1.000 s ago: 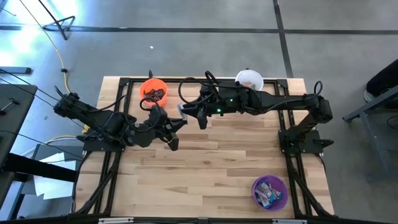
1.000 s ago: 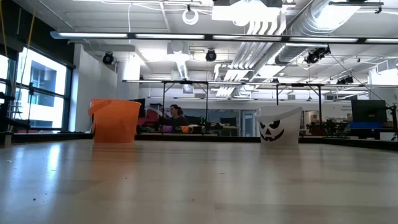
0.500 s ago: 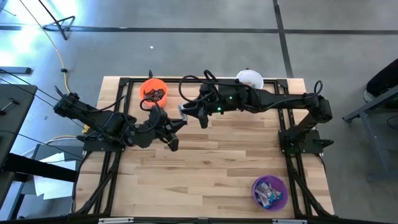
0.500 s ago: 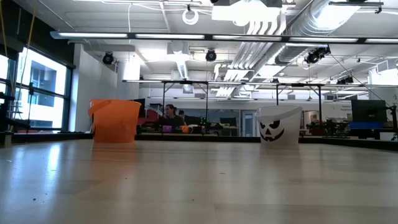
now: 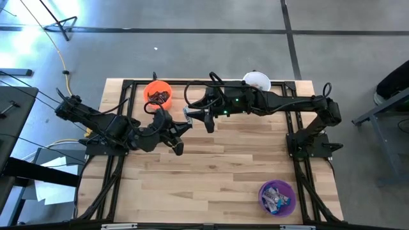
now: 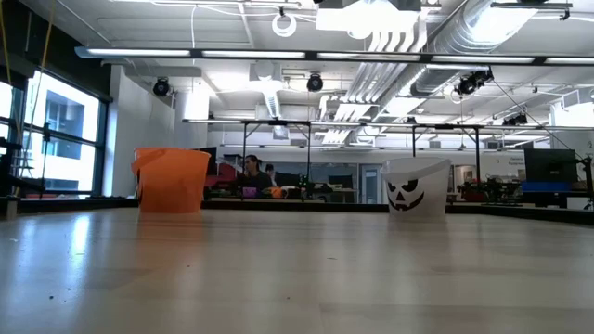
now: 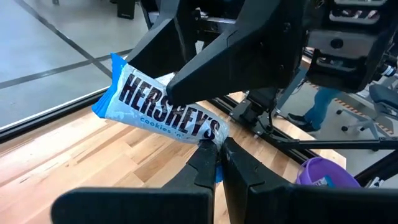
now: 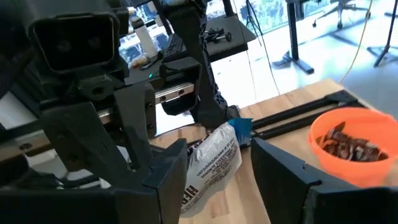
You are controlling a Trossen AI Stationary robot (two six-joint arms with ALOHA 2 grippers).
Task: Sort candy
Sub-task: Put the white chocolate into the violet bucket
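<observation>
Left gripper [image 7: 217,155]: reaches toward table centre, fingers pinched on one end of a blue-and-white wrapped candy bar [image 7: 165,106], held above the wooden table [image 5: 217,172].
Right gripper [image 8: 214,162]: stretched across from the right, fingers spread either side of the bar's other end.
Room: orange cup [image 5: 157,93] near the back edge; bare boards in front.

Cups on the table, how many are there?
3. The orange cup is at the far left, the white cup at the far right, the purple cup near right. None looks hidden.
</observation>
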